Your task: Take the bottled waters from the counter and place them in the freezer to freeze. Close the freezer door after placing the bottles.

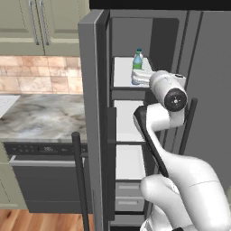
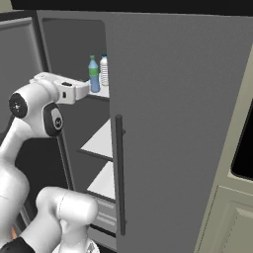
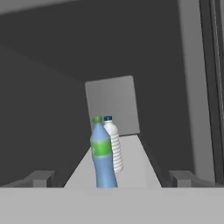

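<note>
Both bottled waters stand upright, side by side, on the top white shelf (image 1: 124, 72) of the open freezer (image 1: 131, 40). The blue bottle (image 3: 103, 155) (image 1: 137, 60) (image 2: 94, 74) has a green cap, and the clear ribbed one (image 3: 115, 146) (image 2: 104, 70) is just behind it. My gripper (image 3: 111, 179) (image 2: 90, 88) (image 1: 135, 80) is open at the shelf's front edge. Its fingertips (image 3: 40, 178) stand wide on either side of the blue bottle without touching it. The freezer door (image 1: 92, 113) is swung open to the left. The counter (image 1: 40, 117) lies beyond it.
The plain right-hand refrigerator door (image 2: 173, 123) is closed, with its long handle (image 2: 118, 173) close to the freezer opening. Lower white shelves (image 2: 101, 141) and drawers (image 1: 128, 191) fill the freezer below. A black dishwasher (image 1: 45, 180) sits under the counter, with green cabinets (image 1: 36, 22) above.
</note>
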